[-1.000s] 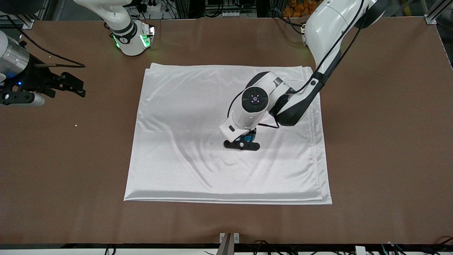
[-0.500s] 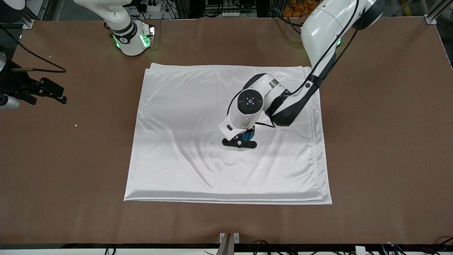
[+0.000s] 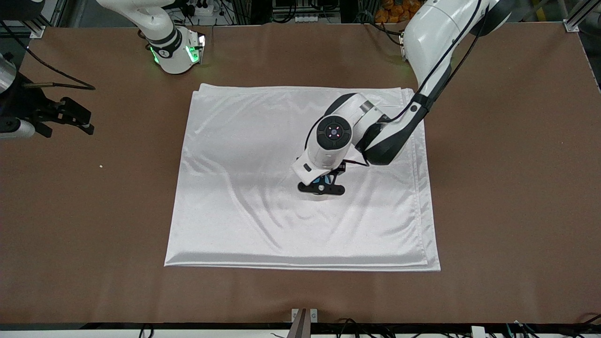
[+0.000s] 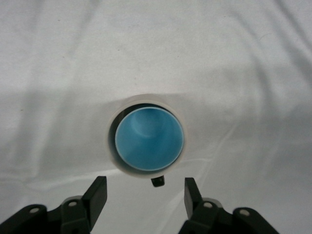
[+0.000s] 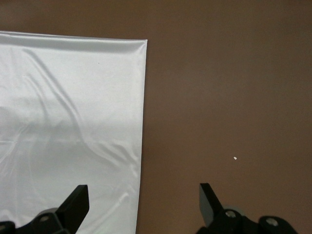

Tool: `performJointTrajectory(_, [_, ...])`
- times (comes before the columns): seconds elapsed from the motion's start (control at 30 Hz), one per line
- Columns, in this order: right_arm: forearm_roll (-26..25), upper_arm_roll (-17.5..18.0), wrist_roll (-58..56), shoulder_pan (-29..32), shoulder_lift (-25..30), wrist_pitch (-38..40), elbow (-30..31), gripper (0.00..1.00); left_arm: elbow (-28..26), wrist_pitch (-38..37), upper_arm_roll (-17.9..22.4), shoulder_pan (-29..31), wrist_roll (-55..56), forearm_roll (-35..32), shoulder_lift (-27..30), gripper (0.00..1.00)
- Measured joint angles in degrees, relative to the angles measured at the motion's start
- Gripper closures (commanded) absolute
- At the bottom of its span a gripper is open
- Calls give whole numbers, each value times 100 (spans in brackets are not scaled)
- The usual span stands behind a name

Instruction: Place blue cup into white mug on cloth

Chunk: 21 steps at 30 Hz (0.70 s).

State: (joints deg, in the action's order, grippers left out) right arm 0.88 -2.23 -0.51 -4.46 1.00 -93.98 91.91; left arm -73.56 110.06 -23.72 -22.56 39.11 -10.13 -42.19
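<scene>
Blue cup: the blue cup [image 4: 149,139] sits nested inside the white mug [image 4: 113,146], its rim ringed by the mug's cream rim in the left wrist view; nothing grips it.
White mug: upright on the cloth [image 3: 244,155], in the half of the cloth toward the left arm's end of the table; its dark handle [image 4: 157,182] points toward the end effector above it. In the front view the arm hides nearly all of it.
Cloth: spread in folded layers over the middle of the table [image 3: 507,188], well clear of all four table edges, with soft creases around the mug.
Left end effector: the left end effector [image 4: 145,191] hangs over the mug, fingers apart and empty, one finger to each side of the handle and touching nothing.
Right end effector: the right end effector [image 5: 144,199] waits over bare table beside a cloth corner, at the right arm's end of the table, fingers apart and holding nothing.
Step in hand: judged as the release, with the cup already in; the task looks nearly complete.
Doing it well: lift straight up with the fingers kept spread, so neither catches the handle or rim and tips the mug on the soft cloth.
Count: one blue cup, one white mug, one cloth, two end effectors.
</scene>
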Motion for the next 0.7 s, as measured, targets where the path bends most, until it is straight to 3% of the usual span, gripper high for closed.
performJointTrajectory(0.47, [0, -12, -13, -76, -92, 83, -134, 0, -19, -1362, 556, 239, -604, 13, 1343, 0])
performJointTrajectory(0.7, [0, -24, -13, -96, -131, 97, -166, 0, -310, -1584, 903, 497, -673, 482, 1947, 0])
